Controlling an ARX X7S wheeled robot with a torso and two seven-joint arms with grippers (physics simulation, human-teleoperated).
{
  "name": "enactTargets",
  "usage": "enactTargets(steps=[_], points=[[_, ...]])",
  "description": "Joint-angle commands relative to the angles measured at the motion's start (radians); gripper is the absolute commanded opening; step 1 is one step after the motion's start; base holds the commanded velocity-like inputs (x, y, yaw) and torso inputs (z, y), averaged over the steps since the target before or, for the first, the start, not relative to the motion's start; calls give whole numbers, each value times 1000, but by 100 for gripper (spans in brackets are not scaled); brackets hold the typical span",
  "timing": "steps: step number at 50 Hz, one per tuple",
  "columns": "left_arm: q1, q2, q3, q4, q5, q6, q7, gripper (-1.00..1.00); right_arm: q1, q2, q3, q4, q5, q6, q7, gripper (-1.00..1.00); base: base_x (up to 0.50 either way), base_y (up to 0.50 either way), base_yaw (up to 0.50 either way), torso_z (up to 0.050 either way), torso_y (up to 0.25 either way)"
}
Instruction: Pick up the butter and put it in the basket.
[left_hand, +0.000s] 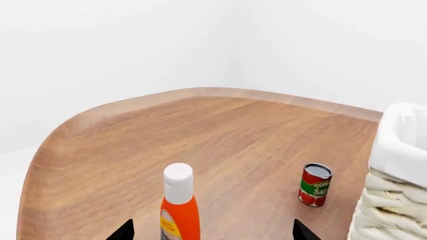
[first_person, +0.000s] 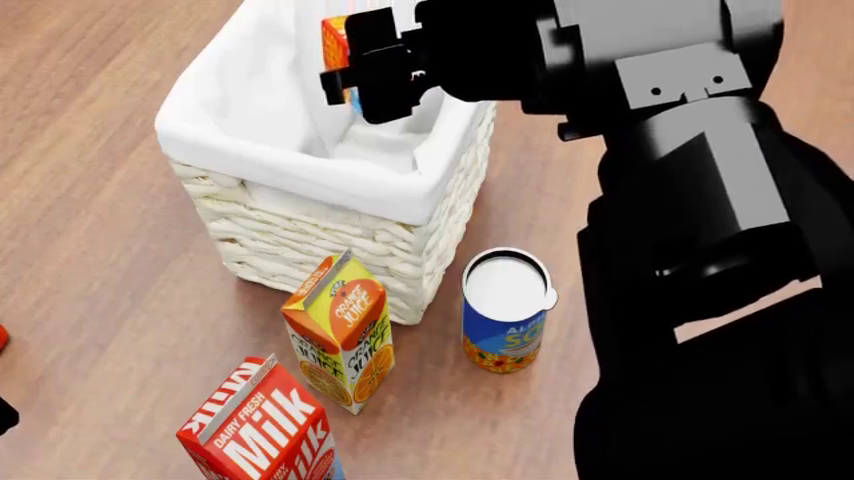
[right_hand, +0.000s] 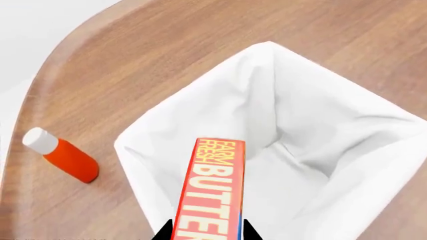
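One wooden table (left_hand: 220, 135) with rounded corners, set against plain white walls, carries the white wicker basket (first_person: 334, 215), above whose opening the right gripper (right_hand: 205, 231) clamps the slim red butter box (right_hand: 212, 190).

R arm (first_person: 694, 150): matte black/dk grey blocky housings, cylindrical segments, recessed bracket near wrist. Gripper fingers (right_hand: 250, 232) black, pointed.

butter (right_hand: 212, 192): slim red box, white "BUTTER" lettering, orange-yellow end, blue side edge; clamped in right hand (right_hand: 205, 231), held above the basket's open mouth, pointing down into it | basket (first_person: 334, 235): large white woven wicker, white cloth liner folded over rim, upright on wooden surface (first_person: 94, 250), nothing visible inside
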Motion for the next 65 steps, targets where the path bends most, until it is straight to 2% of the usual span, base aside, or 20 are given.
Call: enactTargets(steps=[1,10,11,20,30,38,45,48,51,57,65], points=[[-3,26,-45,14,-25,-49,23,100,6,-24,88,0,-29,3,-44,-100,0,0,0,0,10],[-2,24,-44,16,-28,-49,21,100,2,-24,127,0,-77,3,-32,-100,0,0,0,0,1],[-1,24,-43,18,-28,-48,21,100,2,-24,135,0,-86,2,-26,100,0,0,0,0,0],[1,23,-43,19,-31,-45,22,100,-1,-24,206,0,-168,-34,-17,100,0,0,0,0,0],[2,22,-39,17,-31,-38,24,100,13,-24,264,0,-263,-214,20,100,0,0,0,0,0],[0,23,-30,18,-25,-31,26,100,1,-19,468,-1,-463,-369,44,100,0,0,0,0,0],[2,19,-20,17,-16,-16,38,100,-44,-8,502,-13,-517,-523,79,100,0,0,0,0,0],[-1,16,-18,6,-11,-6,47,100,-171,60,494,-321,-516,-431,163,100,0,0,0,0,0],[2,11,-20,12,-14,-7,48,100,-260,109,495,-537,-508,-360,207,100,0,0,0,0,0],[8,6,-21,28,-14,2,52,100,-409,183,506,-873,-482,-262,275,100,0,0,0,0,0],[14,4,-10,43,-4,19,60,100,-543,273,534,-1198,-468,-150,371,100,0,0,0,0,0]])
